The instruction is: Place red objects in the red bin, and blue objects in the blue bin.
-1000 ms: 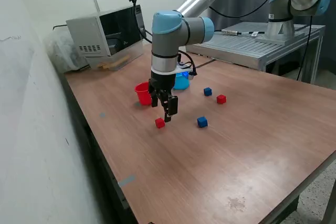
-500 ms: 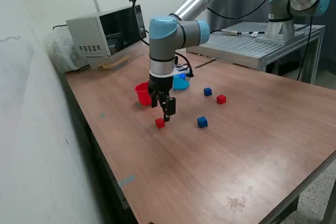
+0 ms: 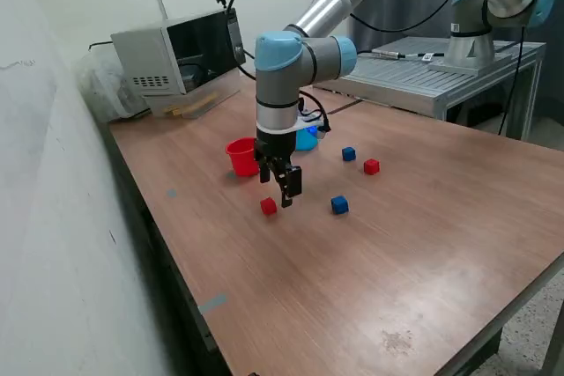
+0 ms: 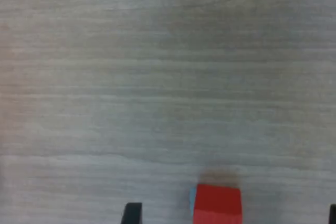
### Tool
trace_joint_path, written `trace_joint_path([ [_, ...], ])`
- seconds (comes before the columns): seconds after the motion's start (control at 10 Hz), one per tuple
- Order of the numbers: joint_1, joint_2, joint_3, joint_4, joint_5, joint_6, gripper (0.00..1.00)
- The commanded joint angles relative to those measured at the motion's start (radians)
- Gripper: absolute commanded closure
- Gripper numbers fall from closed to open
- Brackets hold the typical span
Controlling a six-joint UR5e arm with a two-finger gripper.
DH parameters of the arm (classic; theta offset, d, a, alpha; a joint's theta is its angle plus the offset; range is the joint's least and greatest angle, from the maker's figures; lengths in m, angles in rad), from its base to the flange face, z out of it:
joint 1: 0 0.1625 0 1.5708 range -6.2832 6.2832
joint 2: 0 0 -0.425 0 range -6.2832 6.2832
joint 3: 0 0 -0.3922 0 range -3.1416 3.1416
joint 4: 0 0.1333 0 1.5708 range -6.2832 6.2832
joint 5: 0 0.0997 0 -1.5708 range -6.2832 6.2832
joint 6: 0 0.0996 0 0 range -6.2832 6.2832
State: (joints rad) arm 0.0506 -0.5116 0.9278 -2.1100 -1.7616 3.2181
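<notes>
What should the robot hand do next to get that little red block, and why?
Probably drop straight down and then close. The gripper hangs just above the table, nothing in it, and the wrist view shows the red cube lying between its open fingertips.

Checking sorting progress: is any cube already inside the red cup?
No: in the exterior view the red cup looks empty, and all four cubes, two red and two blue, sit on the table.

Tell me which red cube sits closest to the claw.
The red cube just below the claw, also visible in the wrist view. The other red cube lies farther toward the exterior view's right, beyond the blue cubes.
</notes>
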Motion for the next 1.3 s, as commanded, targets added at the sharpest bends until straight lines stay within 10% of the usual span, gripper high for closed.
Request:
trace_joint_path([
  [0.0,0.002,0.005,-0.003,-0.001,0.002,0.000,0.00],
  [1.0,0.000,0.044,-0.050,-0.013,0.001,0.002,0.00],
  [1.1,0.000,0.044,-0.053,-0.012,0.001,0.002,1.00],
  [1.2,0.000,0.044,-0.055,-0.012,0.001,0.003,1.00],
])
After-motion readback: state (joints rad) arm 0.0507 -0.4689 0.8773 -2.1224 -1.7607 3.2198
